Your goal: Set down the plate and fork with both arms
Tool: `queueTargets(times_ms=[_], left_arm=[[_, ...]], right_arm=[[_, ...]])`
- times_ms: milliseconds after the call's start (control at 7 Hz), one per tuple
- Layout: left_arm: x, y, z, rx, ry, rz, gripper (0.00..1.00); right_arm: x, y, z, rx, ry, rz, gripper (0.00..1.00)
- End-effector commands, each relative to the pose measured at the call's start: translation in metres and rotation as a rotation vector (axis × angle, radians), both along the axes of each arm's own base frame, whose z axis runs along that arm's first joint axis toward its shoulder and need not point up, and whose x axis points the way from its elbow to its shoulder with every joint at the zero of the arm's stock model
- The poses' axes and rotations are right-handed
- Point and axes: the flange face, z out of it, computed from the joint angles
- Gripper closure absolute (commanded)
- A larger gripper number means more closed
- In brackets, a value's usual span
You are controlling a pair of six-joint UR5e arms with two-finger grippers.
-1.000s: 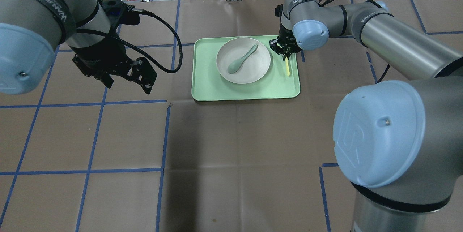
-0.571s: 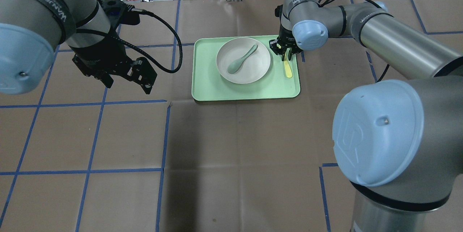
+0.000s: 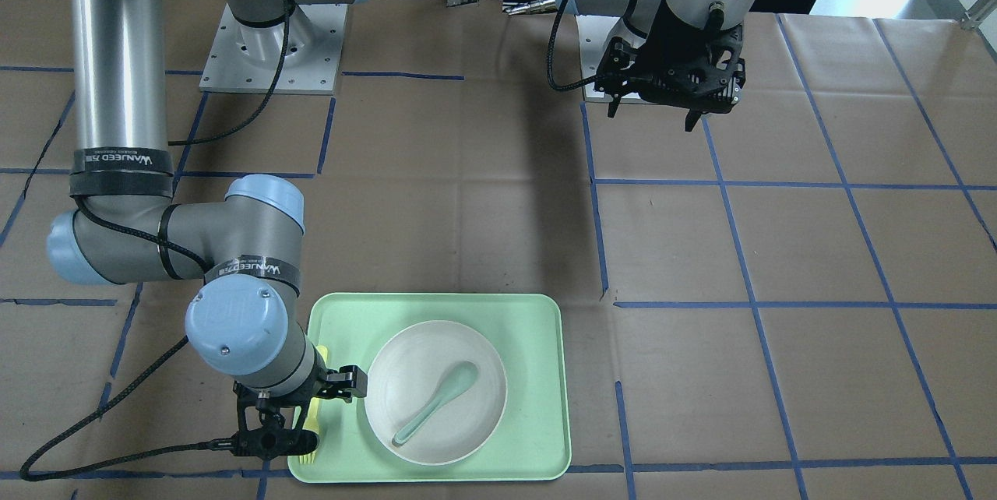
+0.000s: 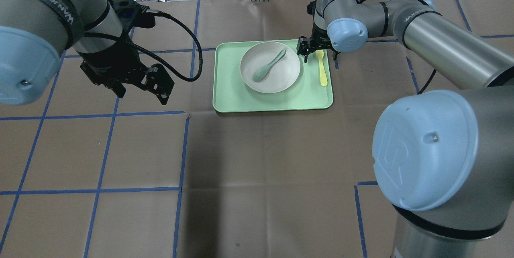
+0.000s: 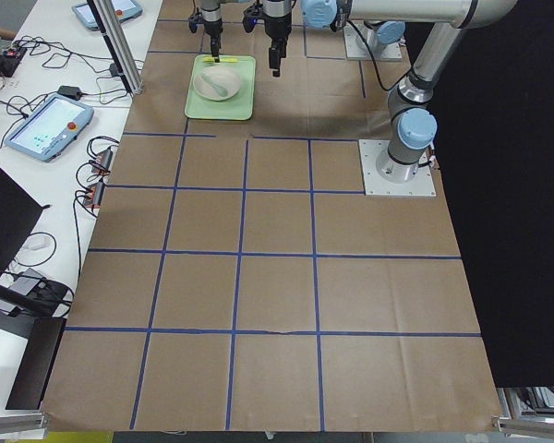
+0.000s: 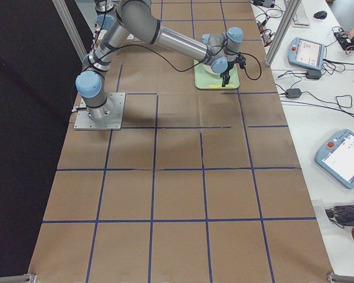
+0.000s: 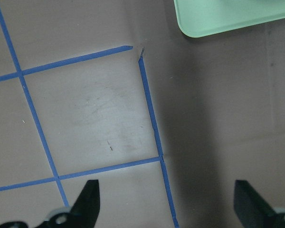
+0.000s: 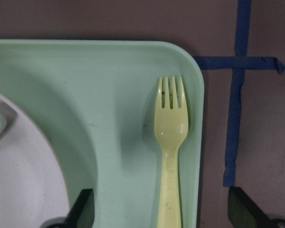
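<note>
Hovering over the green tray [image 4: 241, 101], the right arm [image 4: 441, 49] has its jaws spread, one on either side of the fork [image 8: 171, 128] handle. The fork lies flat on the tray, just beside the plate [image 4: 281, 79]. Its long axis runs near-to-far, with the tines pointing away from the robot toward the tray's far corner. The left arm [image 4: 40, 17] hangs over bare desk [image 4: 261, 169], well apart, jaws also spread.
</note>
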Motion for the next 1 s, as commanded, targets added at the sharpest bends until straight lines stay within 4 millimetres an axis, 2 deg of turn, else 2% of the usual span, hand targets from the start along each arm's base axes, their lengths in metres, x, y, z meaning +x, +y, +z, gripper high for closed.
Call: queueTargets(times_ms=[0,429,571,714,857], left_arm=[[0.000,0.000,0.000,0.001,0.000,0.000,0.01],[0.000,0.000,0.000,-0.001,0.002,0.000,0.01],[0.000,0.000,0.000,-0.001,0.002,0.000,0.01],[0.000,0.000,0.000,-0.001,0.002,0.000,0.01],[0.000,-0.001,0.000,-0.001,0.003,-0.003,0.01]], right_arm=[[-0.004,0.010,0.047,-0.003,-0.004,-0.005,0.00],[-0.015,0.059,0.143,0.026,0.009,0.042,0.00],[-0.036,0.081,0.180,0.047,0.006,0.023,0.00],[-0.047,0.109,0.214,0.026,0.009,0.021,0.00],[-0.045,0.147,0.238,0.024,0.010,0.021,0.00]])
